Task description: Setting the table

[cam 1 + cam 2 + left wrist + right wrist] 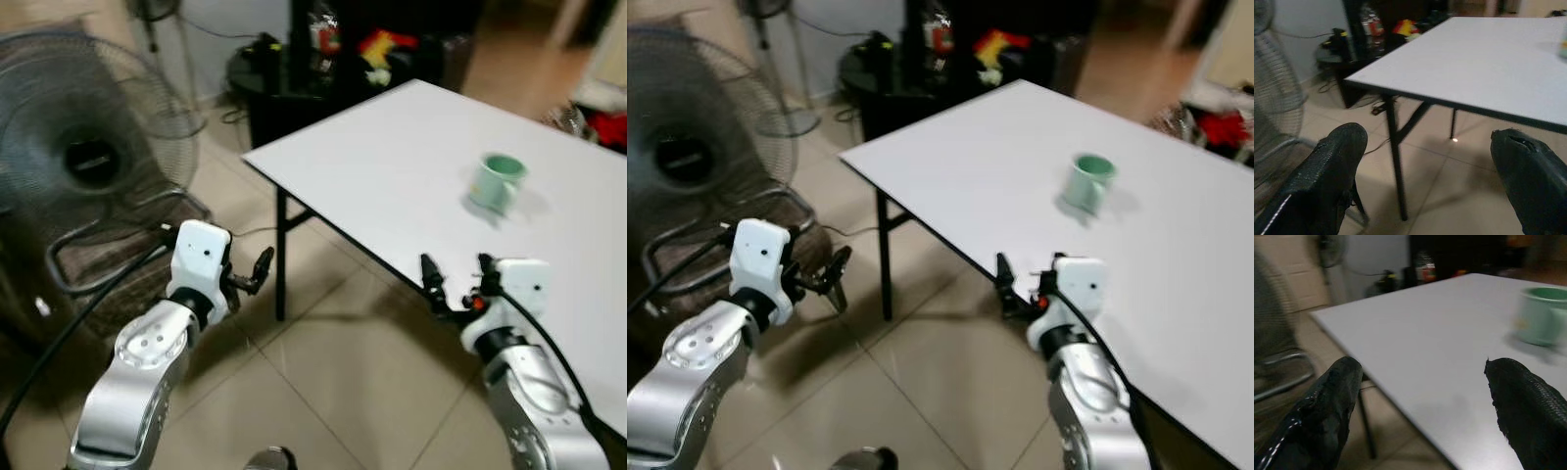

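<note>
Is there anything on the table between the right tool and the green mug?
Nothing visible. The right tool sits open at the near edge of the white table, and the green mug stands upright farther in, with only bare tabletop between them. The left tool is off to the side over the floor.

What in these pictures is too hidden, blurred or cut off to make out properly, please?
- Green mug: motion-blurred in the eye views and the right wrist view; any print or its contents cannot be read.
- White table: its far right part is cut off by the frame edge.
- Clutter on the dark shelf: too small and dim to identify.
- Floor fan: its left side is cropped by the left eye view's edge.
</note>
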Robot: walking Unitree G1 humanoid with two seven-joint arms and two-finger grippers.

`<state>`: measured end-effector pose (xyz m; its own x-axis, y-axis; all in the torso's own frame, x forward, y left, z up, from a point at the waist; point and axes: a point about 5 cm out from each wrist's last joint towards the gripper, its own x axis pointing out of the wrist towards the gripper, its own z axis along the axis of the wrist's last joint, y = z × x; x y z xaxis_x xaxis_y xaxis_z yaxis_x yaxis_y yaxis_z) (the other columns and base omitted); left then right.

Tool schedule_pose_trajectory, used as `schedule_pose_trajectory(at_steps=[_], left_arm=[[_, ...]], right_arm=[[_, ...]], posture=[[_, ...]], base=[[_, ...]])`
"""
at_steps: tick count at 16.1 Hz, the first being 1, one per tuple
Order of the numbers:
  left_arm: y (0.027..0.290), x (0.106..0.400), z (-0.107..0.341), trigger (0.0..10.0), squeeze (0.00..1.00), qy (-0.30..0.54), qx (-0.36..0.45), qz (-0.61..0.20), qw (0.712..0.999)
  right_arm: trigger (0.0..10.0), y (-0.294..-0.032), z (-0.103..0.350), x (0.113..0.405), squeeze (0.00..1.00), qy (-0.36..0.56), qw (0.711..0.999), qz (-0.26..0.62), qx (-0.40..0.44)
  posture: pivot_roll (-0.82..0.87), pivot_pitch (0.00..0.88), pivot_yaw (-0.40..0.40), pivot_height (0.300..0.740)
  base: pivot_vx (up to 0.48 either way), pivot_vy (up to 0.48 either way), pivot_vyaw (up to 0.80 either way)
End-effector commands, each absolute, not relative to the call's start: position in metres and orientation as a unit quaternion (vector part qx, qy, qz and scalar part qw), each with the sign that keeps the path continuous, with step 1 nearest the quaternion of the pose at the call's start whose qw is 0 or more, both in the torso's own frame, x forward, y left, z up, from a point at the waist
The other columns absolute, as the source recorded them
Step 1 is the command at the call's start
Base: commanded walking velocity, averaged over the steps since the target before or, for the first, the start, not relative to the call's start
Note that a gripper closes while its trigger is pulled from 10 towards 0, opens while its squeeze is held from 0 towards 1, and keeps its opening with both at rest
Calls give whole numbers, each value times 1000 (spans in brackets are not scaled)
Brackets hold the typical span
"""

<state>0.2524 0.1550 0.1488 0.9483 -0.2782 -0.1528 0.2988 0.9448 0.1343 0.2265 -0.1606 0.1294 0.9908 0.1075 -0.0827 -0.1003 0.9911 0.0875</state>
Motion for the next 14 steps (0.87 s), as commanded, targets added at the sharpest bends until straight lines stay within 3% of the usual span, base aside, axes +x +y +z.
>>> schedule_pose_trajectory(at_steps=[1, 11, 14], left_arm=[[156, 251, 150, 10000, 0, 62, 84, -139, 985], [155, 252, 152, 10000, 0, 59, 95, -140, 984], [156, 253, 153, 10000, 0, 54, 90, -132, 986]], right_arm=[[10000, -155, 129, 229, 137, 47, 995, 73, 52], [10000, -163, 126, 233, 137, 55, 996, 45, 54], [10000, -157, 129, 234, 133, 50, 995, 72, 56]], posture=[[72, 0, -24, 740], [68, 0, -23, 740], [52, 0, -22, 740]], base=[[0, 0, 800], [0, 0, 800], [0, 0, 800]])
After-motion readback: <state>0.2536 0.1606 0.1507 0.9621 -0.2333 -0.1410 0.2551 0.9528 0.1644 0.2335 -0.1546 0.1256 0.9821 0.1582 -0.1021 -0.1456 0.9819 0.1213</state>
